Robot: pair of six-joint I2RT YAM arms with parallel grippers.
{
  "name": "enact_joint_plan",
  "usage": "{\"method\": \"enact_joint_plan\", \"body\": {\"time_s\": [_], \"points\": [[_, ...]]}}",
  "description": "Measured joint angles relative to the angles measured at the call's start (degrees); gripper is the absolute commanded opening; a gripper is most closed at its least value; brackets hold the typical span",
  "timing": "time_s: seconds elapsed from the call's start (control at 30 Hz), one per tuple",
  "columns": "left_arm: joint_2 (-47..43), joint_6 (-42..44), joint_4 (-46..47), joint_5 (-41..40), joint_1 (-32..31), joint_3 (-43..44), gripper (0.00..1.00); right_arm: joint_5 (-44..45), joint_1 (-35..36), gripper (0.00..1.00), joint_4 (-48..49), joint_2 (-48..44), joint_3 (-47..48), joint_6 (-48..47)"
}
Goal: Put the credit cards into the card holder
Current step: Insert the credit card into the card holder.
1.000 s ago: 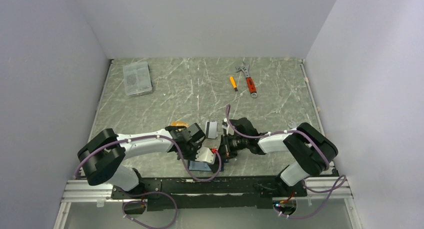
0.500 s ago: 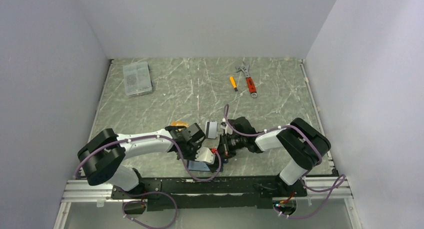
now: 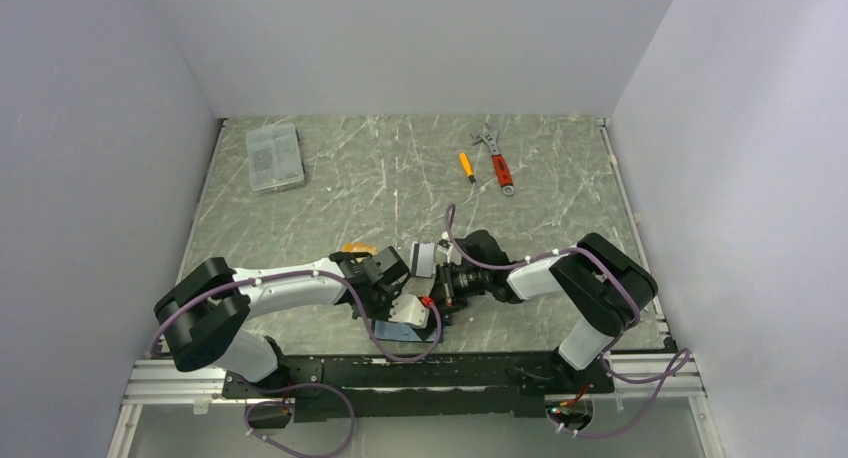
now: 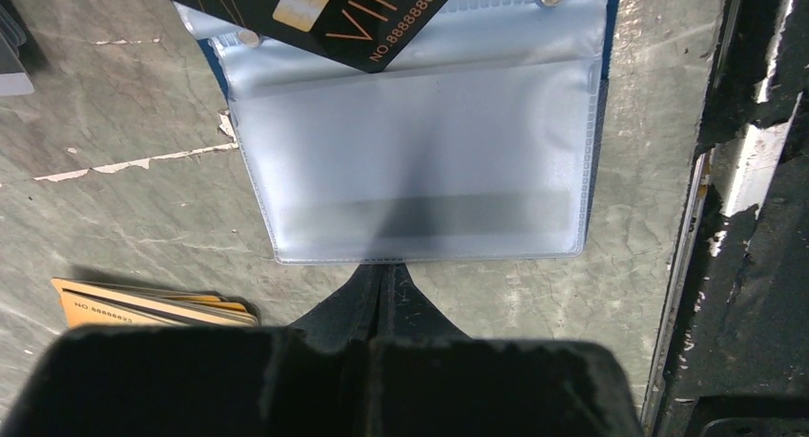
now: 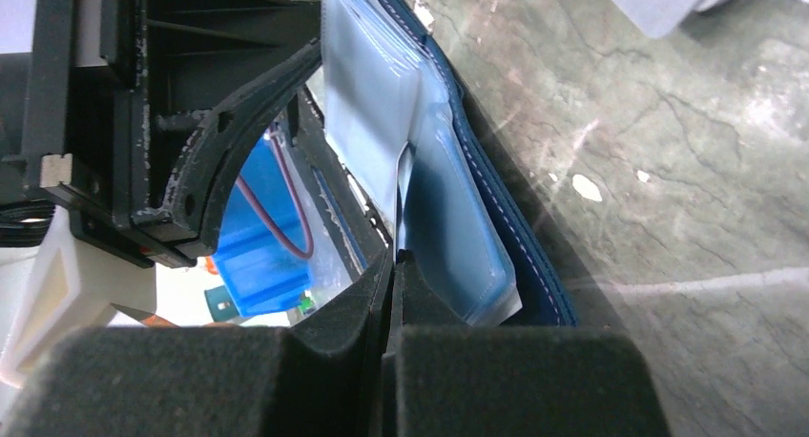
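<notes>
Two robot arms meet over the near middle of a grey marbled desk. We see the holder lying open there, pale blue sleeves facing up, just beside the black rail along the desk's near edge.

The left end effector is fully closed. Its tips touch the edge of the top sleeve, and we cannot tell whether they pinch it. The right end effector is closed on a black card.

That black card, printed VIP, is held tilted over the holder's right end. Orange cards are stacked on the desk near the holder, to its far left. A white card lies just beyond the holder.

Well apart, we see a clear box at far left, and a wrench and a screwdriver on the far side, just right of centre.
</notes>
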Motion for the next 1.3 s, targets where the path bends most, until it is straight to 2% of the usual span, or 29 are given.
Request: {"method": "enact_joint_plan", "body": {"time_s": [0.23, 1.3], "points": [[-0.35, 0.0, 0.33, -0.33, 0.0, -0.37, 0.0, -0.66, 0.57, 0.0, 2.62, -0.02, 0.02, 0.59], [0.22, -0.02, -0.13, -0.37, 0.0, 0.15, 0.0, 1.66, 2.19, 0.0, 3.1, -3.74, -3.61, -0.74]]}}
